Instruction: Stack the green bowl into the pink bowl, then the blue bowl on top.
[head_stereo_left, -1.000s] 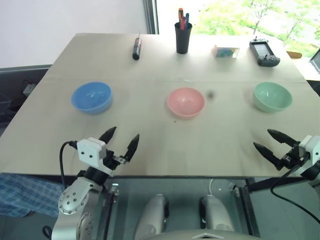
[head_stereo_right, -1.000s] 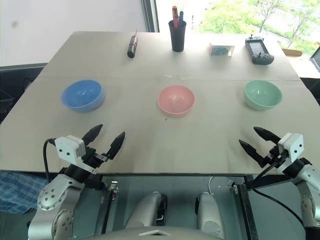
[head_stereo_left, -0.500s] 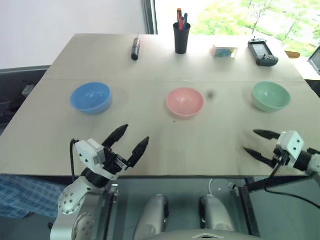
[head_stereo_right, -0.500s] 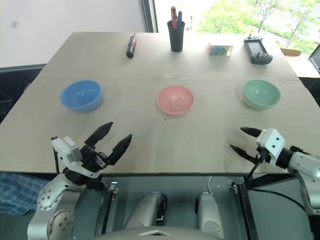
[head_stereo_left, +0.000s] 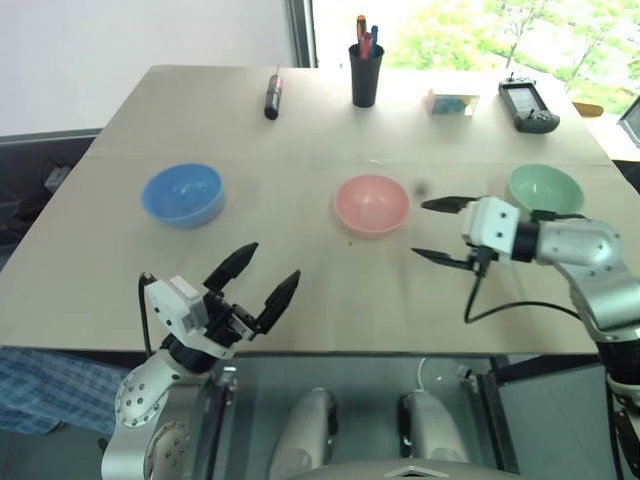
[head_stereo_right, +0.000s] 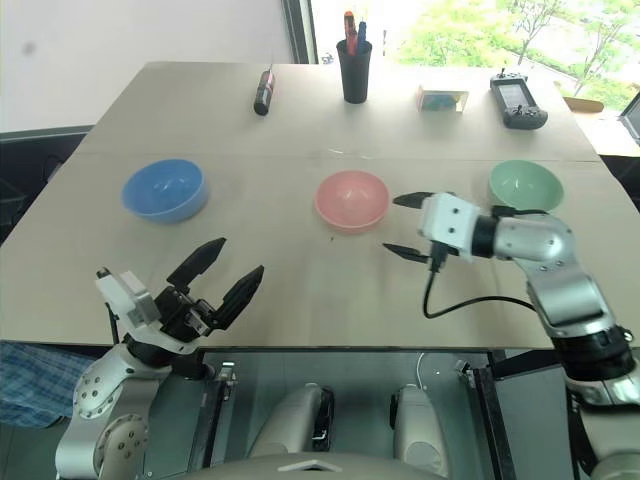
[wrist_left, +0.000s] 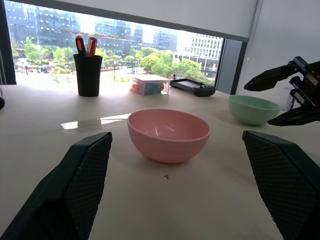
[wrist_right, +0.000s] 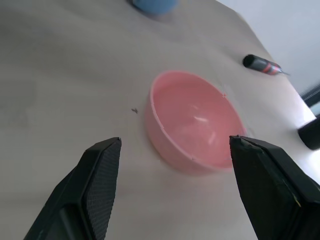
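Green bowl (head_stereo_left: 545, 190) sits at the table's (head_stereo_left: 300, 290) right, pink bowl (head_stereo_left: 371, 204) centre, blue bowl (head_stereo_left: 183, 193) left (all apart); right gripper (head_stereo_left: 437, 229) hangs spread between pink and green; left gripper (head_stereo_left: 257, 285) spread, empty.

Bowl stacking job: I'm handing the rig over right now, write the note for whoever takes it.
Left end effector: open, empty, above the near table edge, in front of the blue bowl.
Right end effector: open, empty, above the table between the pink bowl and the green bowl, pointing toward the pink one.
Bowls: in a row across the table, blue on the left, pink in the centre, green on the right, all upright, apart and empty.
Done: nothing stacked yet.
Left: set green into pink, then blue on top.
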